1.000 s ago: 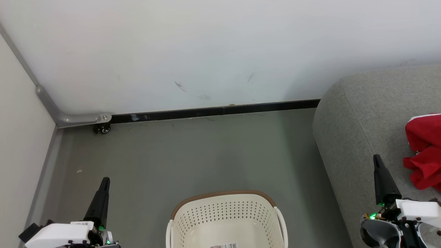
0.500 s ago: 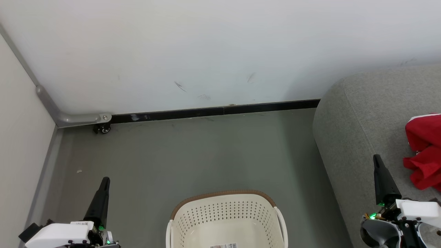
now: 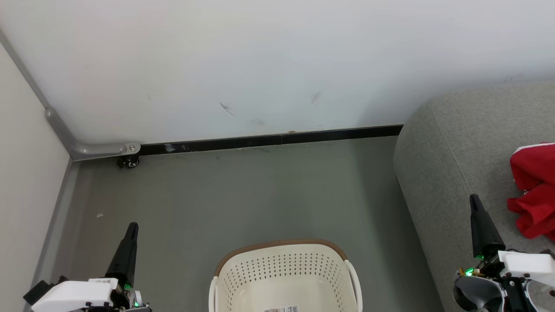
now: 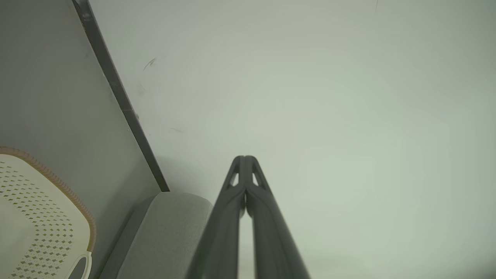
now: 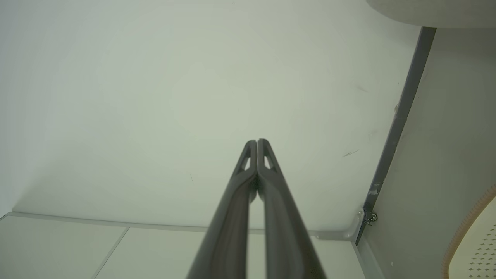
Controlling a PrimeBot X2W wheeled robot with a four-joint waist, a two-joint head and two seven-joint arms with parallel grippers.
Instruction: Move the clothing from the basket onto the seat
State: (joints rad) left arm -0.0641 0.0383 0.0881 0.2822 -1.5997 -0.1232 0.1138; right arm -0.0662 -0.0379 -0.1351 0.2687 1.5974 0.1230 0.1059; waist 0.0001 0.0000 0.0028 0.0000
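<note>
On the grey seat (image 3: 455,151), at the right edge of the head view, the red clothing (image 3: 535,190) lies in a crumpled heap, which is where the task wants it. The basket (image 3: 282,243) stands on the floor (image 3: 260,195) between the arms, and the part of it in view is bare down to its label (image 3: 282,309). Both arms look parked rather than working. The left pincer (image 3: 132,227) points up beside the basket, and the right pincer (image 3: 473,198) sits over the seat's near edge, close to the clothing but apart from it. Each has its fingers pressed together on nothing. I judge the transfer finished, or nearly so. Compared with a second ago, nothing has shifted: heap, basket and both arms sit exactly alike.
</note>
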